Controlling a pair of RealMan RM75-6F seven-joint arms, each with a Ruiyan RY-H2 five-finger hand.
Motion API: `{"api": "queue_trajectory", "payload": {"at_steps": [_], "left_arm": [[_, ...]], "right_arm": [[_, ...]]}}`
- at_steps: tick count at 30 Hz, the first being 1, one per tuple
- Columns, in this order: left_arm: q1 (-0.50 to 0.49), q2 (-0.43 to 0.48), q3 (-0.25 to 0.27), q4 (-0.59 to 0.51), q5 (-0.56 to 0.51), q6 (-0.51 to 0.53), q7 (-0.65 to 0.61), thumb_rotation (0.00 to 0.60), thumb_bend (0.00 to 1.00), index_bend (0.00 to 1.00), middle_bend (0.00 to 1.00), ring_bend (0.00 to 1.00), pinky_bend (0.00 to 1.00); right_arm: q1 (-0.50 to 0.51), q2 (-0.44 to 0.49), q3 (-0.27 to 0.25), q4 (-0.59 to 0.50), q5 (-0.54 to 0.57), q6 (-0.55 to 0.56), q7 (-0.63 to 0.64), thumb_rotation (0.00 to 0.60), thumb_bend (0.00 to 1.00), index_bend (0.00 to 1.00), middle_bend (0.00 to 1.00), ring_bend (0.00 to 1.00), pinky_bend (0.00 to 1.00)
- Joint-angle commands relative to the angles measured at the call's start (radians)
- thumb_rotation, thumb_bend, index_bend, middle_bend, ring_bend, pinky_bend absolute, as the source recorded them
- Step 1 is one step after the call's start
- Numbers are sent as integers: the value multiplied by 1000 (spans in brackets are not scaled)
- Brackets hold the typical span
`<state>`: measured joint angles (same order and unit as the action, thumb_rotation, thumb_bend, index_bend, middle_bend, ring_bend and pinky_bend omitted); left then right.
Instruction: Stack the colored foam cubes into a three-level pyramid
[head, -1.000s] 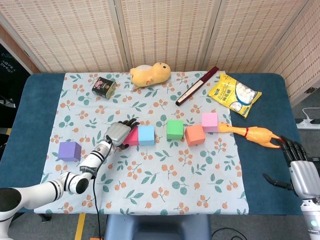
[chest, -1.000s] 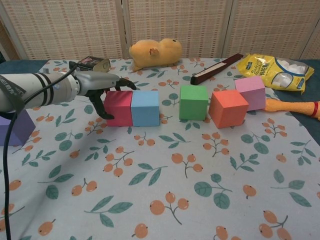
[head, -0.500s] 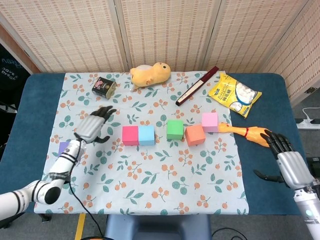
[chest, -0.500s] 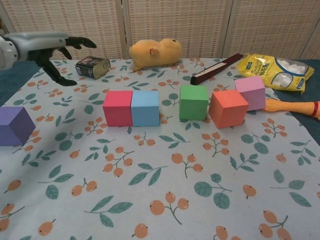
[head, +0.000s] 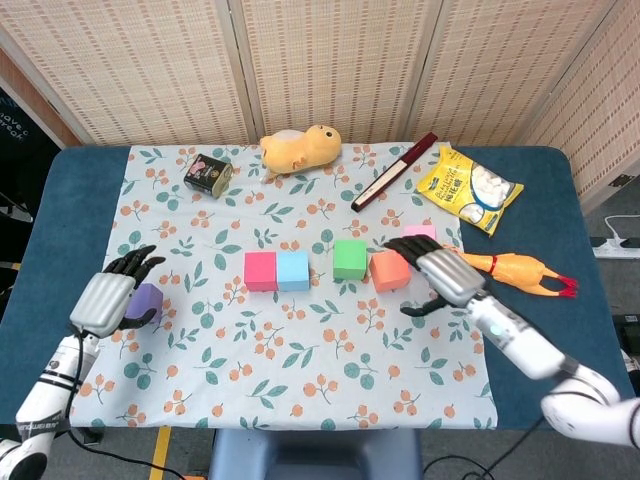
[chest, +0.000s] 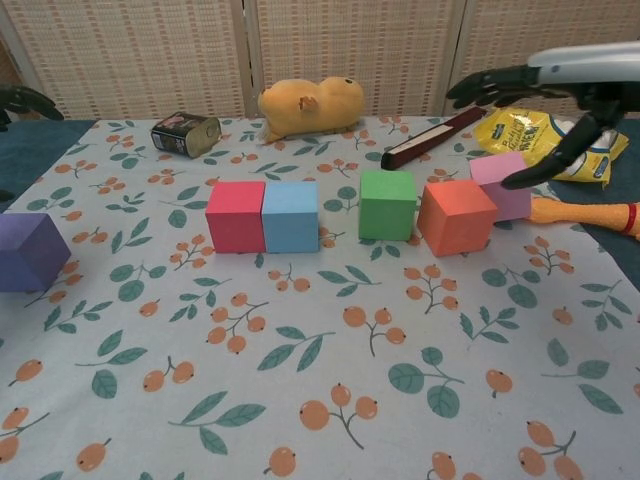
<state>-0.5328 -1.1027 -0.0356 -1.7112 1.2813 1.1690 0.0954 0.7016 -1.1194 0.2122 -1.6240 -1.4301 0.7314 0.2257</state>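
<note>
We find the left hand (head: 108, 298) at the far left, fingers spread and grasping nothing, poised directly above the purple foam cube (chest: 30, 250), which sits alone on the floral tablecloth (head: 300, 370) well apart from the other blocks. The fingers do not touch that cube.

Moving right, we note a row near the cloth's middle: the magenta foam cube (chest: 236, 215) and the light blue foam cube (chest: 291, 215) stand touching side by side; the green foam cube (chest: 387, 204) stands just beside them with a gap; the orange foam cube (chest: 455, 217) follows, slightly turned out of line; the pink foam cube (chest: 500, 185) sits behind and against it.

The right hand (head: 437, 274) hovers over the orange and pink cubes, fingers apart and empty; in the chest view its thumb overlaps the pink cube.

In our judgement the base level is in hand and unfinished: nothing is stacked, and only two cubes are properly abutted. The next move calls for the right hand to descend on the orange cube, or on the green one, and close the gap toward the blue cube so that a tight row of three exists. The orange cube's skew needs correcting first. The purple cube must also be brought in from the left as upper-level stock.
</note>
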Motion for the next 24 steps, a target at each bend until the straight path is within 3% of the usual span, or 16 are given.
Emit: {"api": "queue_trajectory", "payload": {"at_steps": [1, 7, 14, 24], "left_arm": [[16, 8, 8, -9, 19, 4, -18, 600, 283, 159, 47, 81, 180], [36, 6, 10, 1, 44, 2, -64, 600, 283, 158, 47, 82, 180], [56, 6, 6, 8, 55, -7, -118, 600, 282, 158, 47, 82, 182], [70, 7, -4, 19, 63, -26, -162, 600, 284, 143, 36, 82, 182]], "right_arm": [[158, -202, 59, 193, 146, -137, -84, 489, 0, 0, 57, 0, 8], [270, -350, 70, 388, 254, -212, -154, 516, 0, 0, 57, 0, 14], [345, -487, 46, 608, 311, -278, -184, 524, 0, 1, 80, 0, 14], [362, -556, 37, 727, 282, -301, -120, 525, 0, 68, 141, 0, 15]]}}
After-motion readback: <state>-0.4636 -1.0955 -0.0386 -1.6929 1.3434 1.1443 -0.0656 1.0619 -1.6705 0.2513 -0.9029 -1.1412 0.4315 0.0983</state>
